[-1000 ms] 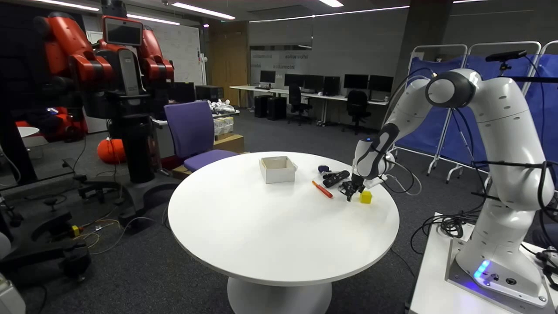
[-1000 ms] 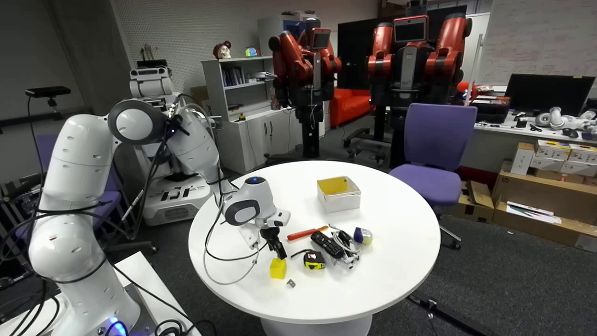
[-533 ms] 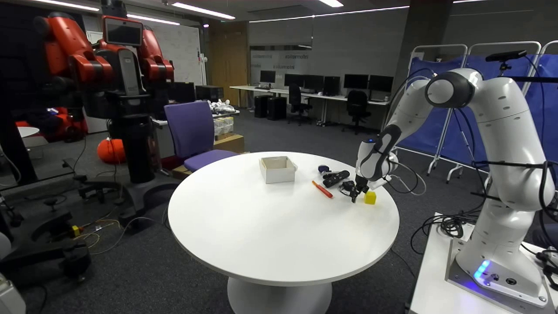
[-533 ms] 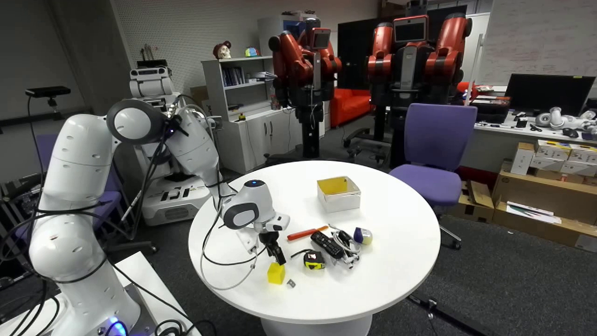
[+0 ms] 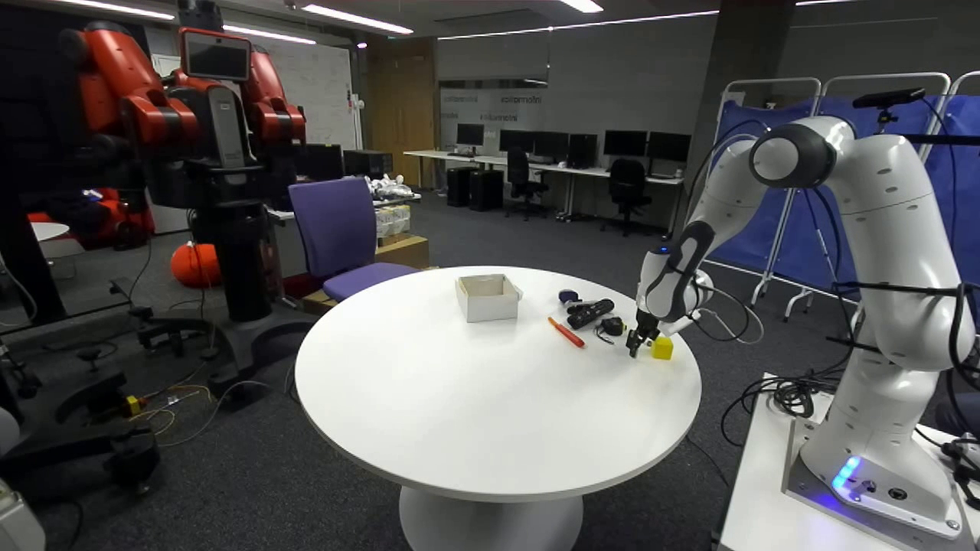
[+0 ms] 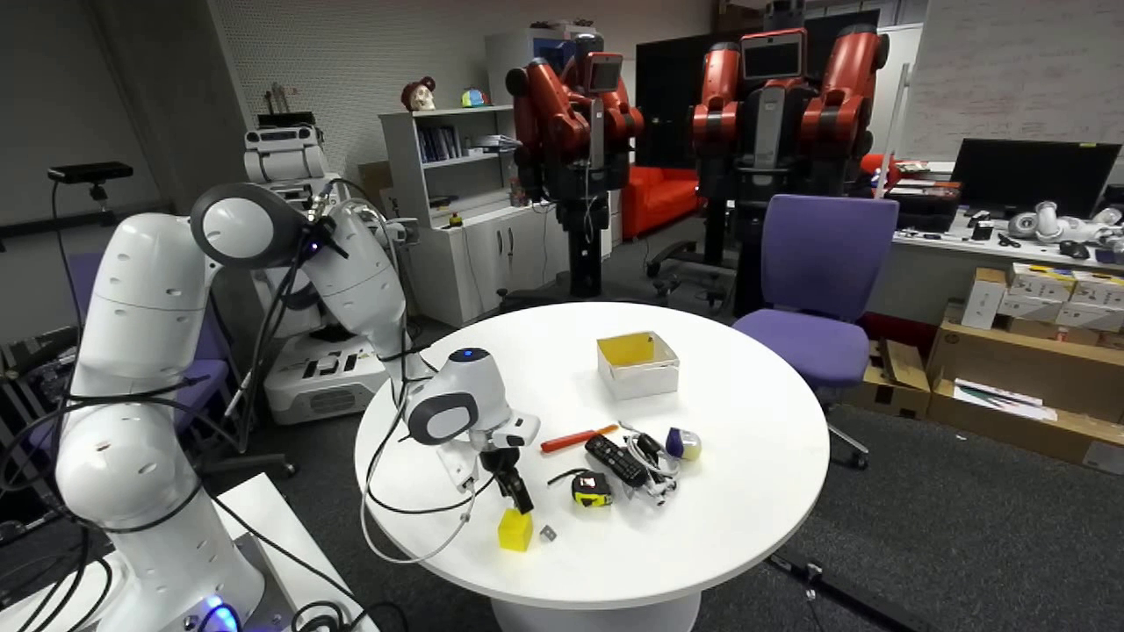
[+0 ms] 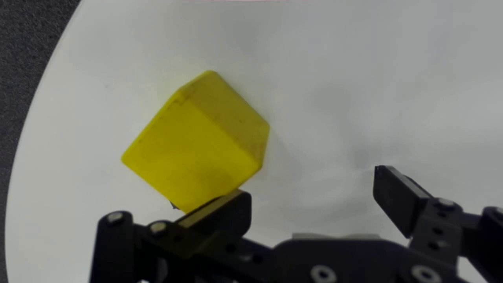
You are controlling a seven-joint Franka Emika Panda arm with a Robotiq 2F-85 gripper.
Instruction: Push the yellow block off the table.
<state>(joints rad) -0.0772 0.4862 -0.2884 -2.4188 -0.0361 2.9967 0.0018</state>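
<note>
The yellow block [image 5: 662, 349] sits on the round white table [image 5: 459, 398], close to the rim on the robot's side. It also shows in an exterior view [image 6: 515, 530], just in front of the fingers. My gripper [image 7: 312, 181] is open, with nothing between its fingers. In the wrist view the yellow block [image 7: 192, 145] lies outside the left finger and appears to touch it; the finger hides its lower corner. The table's curved edge and dark floor lie left of the block there. The gripper also shows low over the table in both exterior views [image 5: 634, 346] [image 6: 522, 505].
A tape measure [image 6: 591, 488], a black remote [image 6: 616, 460], cables and a red-orange stick [image 6: 580, 439] lie near the gripper. A small grey piece [image 6: 548, 533] lies beside the block. An open white box [image 5: 488, 306] stands farther back. Arm cables hang near the table.
My gripper and the yellow block have both moved along the table toward its rim on the robot base's side, the block staying beside the fingers. The other objects have not visibly moved.
</note>
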